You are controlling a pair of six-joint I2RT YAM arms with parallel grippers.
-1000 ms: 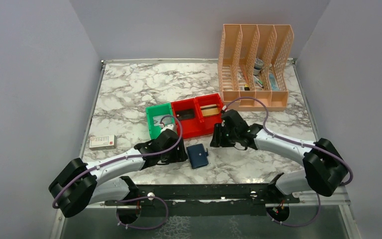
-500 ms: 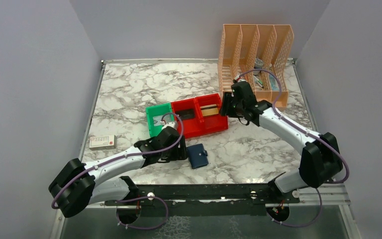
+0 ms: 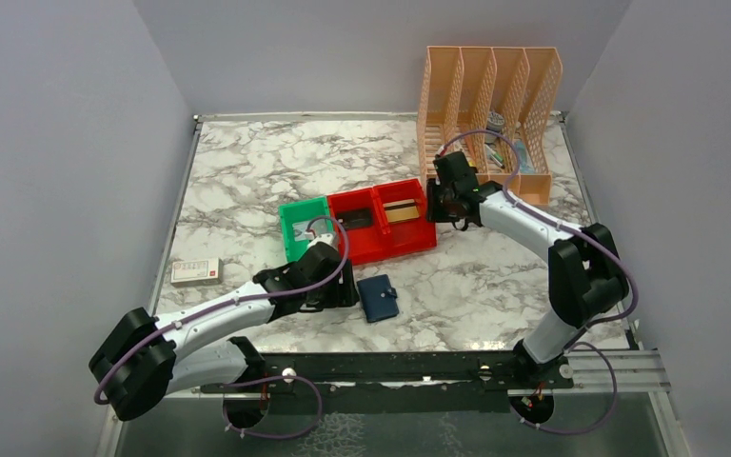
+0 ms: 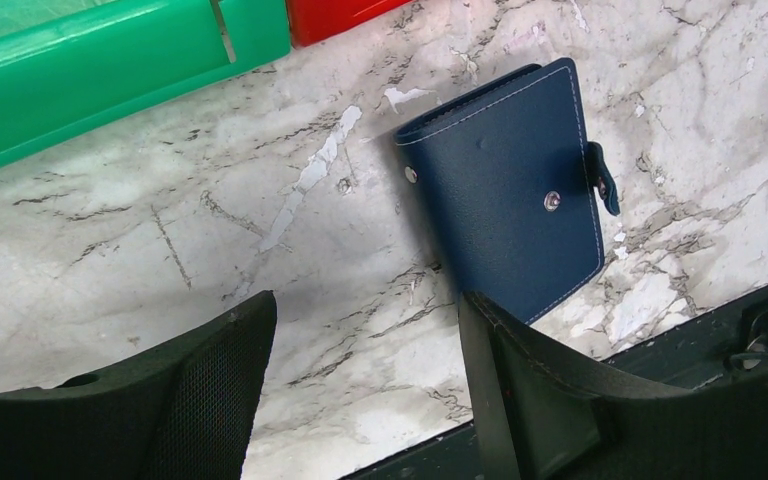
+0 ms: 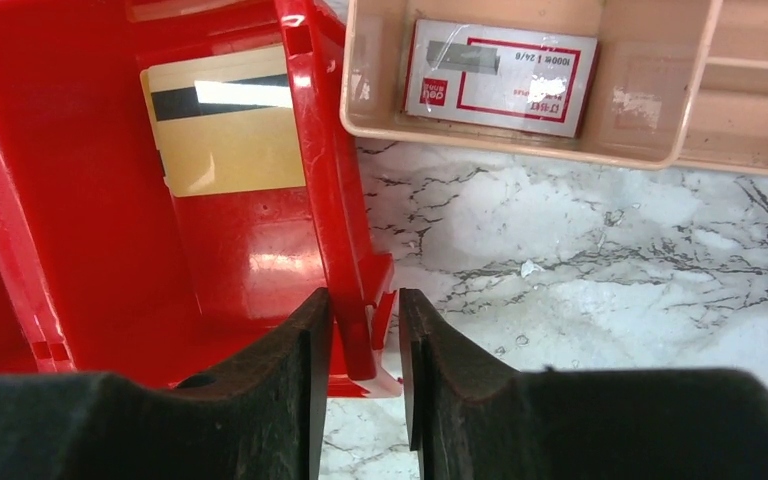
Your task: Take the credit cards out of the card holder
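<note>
The card holder (image 3: 378,298) (image 4: 510,190) lies shut but unsnapped on the marble near the front edge. My left gripper (image 3: 345,288) (image 4: 365,310) is open just left of it, with bare marble between the fingers and its right finger (image 4: 530,390) at the holder's near corner. A gold card (image 3: 401,211) (image 5: 225,120) with a black stripe lies in the right compartment of the red bin (image 3: 387,249) (image 5: 325,180). My right gripper (image 3: 435,205) (image 5: 365,330) straddles that bin's right wall, jaws closed in on it. A dark item (image 3: 355,218) rests in the left red compartment.
A green bin (image 3: 295,246) (image 4: 110,80) adjoins the red one on the left. A peach file organiser (image 3: 485,190) (image 5: 520,150) stands right behind my right gripper, a white-and-red box (image 5: 500,75) in its tray. Another small white-and-red box (image 3: 196,271) lies at the left edge.
My right arm swung from beside the card holder up to the red bin's right wall and narrowed its jaws around it. The left gripper barely shifted; the holder lies where it was.
</note>
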